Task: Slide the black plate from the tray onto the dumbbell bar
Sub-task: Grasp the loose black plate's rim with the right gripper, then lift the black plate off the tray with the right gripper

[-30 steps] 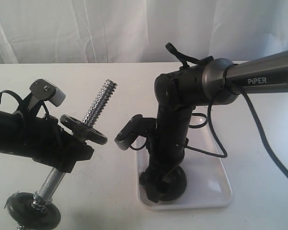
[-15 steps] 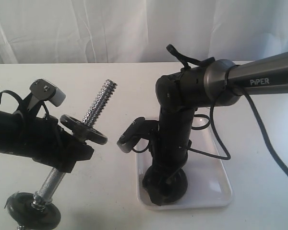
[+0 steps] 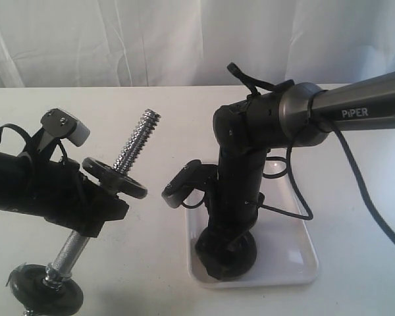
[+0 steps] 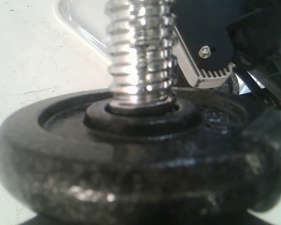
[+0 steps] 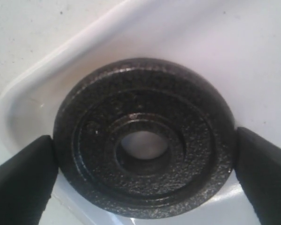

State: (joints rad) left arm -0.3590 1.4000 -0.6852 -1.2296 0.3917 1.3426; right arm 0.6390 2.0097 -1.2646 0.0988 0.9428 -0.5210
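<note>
Here right claw (image 5: 143, 165) is closing around black plate (image 5: 145, 93) edges.

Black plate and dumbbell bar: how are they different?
The black plate is dark, flat and round; the dumbbell bar is shiny, long and threaded. The plate lies in the tray; the bar tilts in the air. Only the bar is gripped, by the left hand; the right hand is still closing around the plate.

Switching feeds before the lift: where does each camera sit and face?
Exterior: off the arms, facing both across the table; left gripper holds the dumbbell bar.
Left wrist: looks along the bar's thread toward the tray; own gripper unclear.
Right wrist: looks down at the black plate, right gripper flanking it.
Shared by all: the tray.
</note>
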